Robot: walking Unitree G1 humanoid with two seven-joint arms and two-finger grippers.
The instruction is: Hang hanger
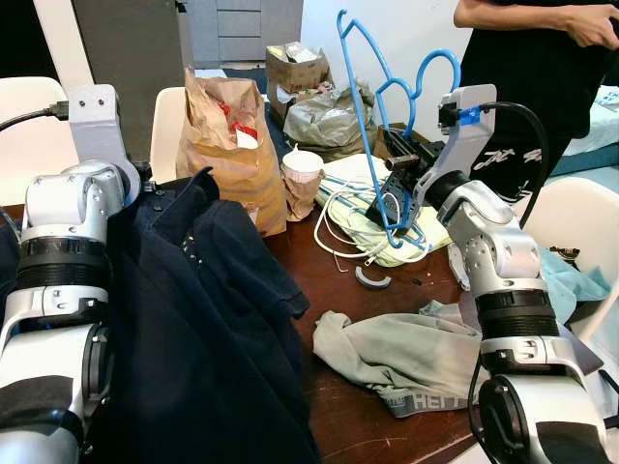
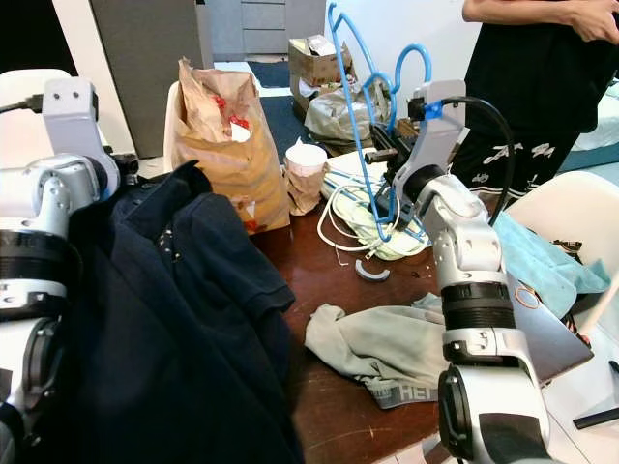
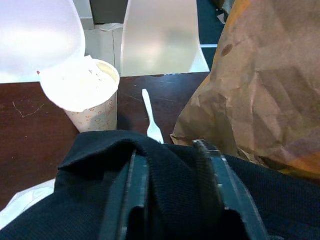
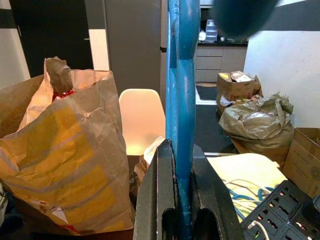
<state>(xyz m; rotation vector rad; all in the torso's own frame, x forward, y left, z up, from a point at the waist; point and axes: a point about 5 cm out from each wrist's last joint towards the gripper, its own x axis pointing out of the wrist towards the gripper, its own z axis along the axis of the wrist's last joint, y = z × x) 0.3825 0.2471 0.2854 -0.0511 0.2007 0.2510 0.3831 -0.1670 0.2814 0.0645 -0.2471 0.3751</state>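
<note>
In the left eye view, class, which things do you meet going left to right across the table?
Dark shirt → brown paper bag → paper cup → blue hanger → right tool, shut on the hanger.

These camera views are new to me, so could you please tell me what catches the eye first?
The bright blue hanger stands out, held upright over the cluttered table by the right gripper, clamped on its bar. Next is the dark navy shirt draped at the near left, its collar pinched in the left gripper, beside a crumpled brown paper bag.
</note>
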